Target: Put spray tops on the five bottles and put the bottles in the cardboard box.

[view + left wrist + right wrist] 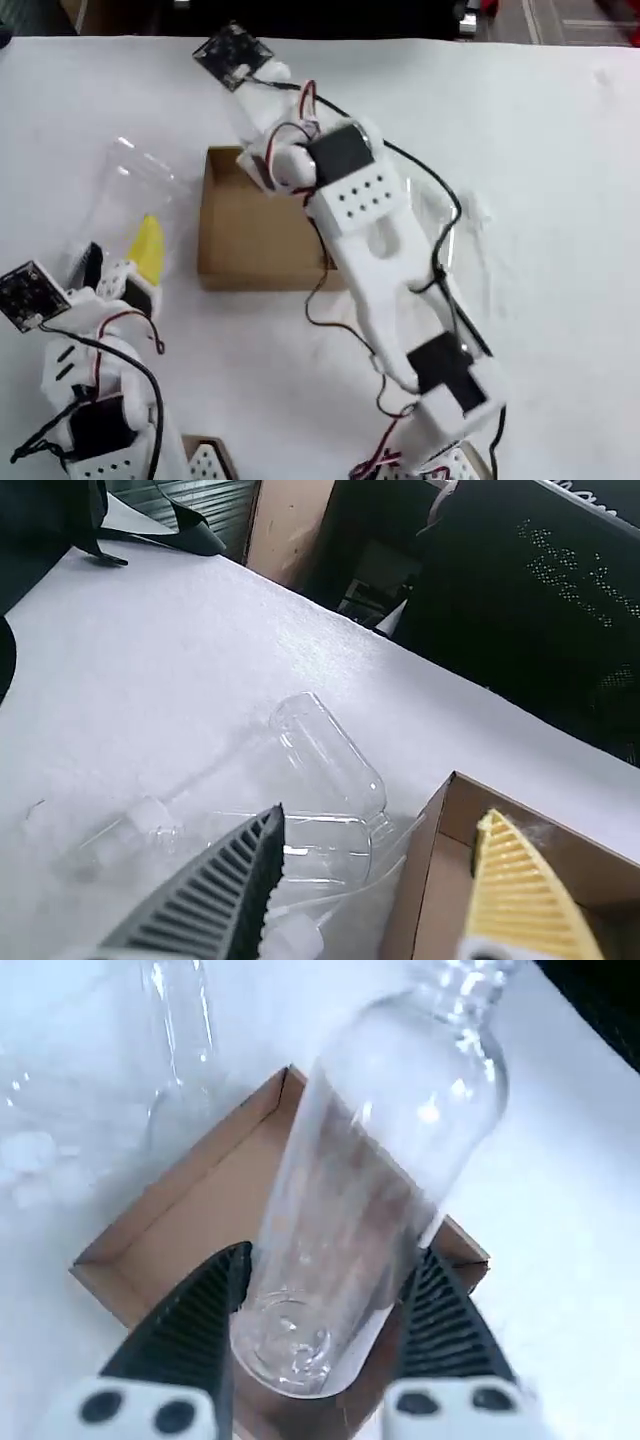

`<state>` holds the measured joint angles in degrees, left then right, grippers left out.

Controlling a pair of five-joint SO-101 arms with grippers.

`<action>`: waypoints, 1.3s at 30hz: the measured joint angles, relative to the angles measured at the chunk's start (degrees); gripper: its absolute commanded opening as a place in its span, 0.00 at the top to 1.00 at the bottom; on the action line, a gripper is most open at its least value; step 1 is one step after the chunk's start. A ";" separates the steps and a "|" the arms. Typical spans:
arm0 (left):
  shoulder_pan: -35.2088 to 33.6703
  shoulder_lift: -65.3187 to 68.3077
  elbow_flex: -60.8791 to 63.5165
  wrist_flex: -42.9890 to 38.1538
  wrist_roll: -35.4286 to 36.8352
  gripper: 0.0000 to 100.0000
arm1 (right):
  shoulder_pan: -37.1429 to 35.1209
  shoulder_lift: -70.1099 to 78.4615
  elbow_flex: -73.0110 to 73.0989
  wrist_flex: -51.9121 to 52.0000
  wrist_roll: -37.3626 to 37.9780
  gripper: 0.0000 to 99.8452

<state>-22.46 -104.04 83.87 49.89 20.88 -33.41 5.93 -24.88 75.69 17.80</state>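
Bottle [370, 1180] (1 of 5): clamped between right gripper [328, 1260] jaws, tilted over cardboard box [260, 278]. Step, likely: boxing. Next: lower inside box walls, release. Left gripper [375, 880] spread, empty, beside box, near spare bottle [330, 755] lying outside box.

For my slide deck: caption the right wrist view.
A clear bottle held in the right gripper over the box.

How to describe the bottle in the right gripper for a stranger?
Find the open cardboard box on the white table. Over it, the right gripper clamps a clear bottle. The other bottles lie on the table; this one is held.
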 measured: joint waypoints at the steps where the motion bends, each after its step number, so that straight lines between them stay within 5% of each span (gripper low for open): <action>1: 0.18 0.00 0.00 0.00 0.00 0.72 | 0.00 -1.23 1.76 -1.23 -0.88 0.98; 9: 0.97 0.00 0.00 0.00 0.00 0.72 | -0.88 -22.42 31.38 -19.96 -1.85 0.98; 14: 0.97 0.00 0.00 0.00 0.00 0.72 | -1.32 -37.10 58.73 -42.55 -1.85 0.98; 18: 0.97 0.00 0.00 0.00 0.00 0.72 | -1.14 -37.19 77.80 -64.97 -1.93 0.98; 22: 0.97 0.00 0.00 0.00 0.00 0.72 | -1.23 -30.42 81.05 -80.79 -1.85 0.98; 31: 1.32 0.00 0.00 0.00 0.00 0.72 | -1.49 -25.49 86.15 -83.52 -1.85 0.98; 39: 6.59 0.00 0.00 0.00 0.00 0.71 | -13.71 -55.47 100.31 -67.43 -1.85 0.98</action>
<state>-15.87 -104.04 83.87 49.89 20.88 -47.12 -49.54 75.43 8.26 15.96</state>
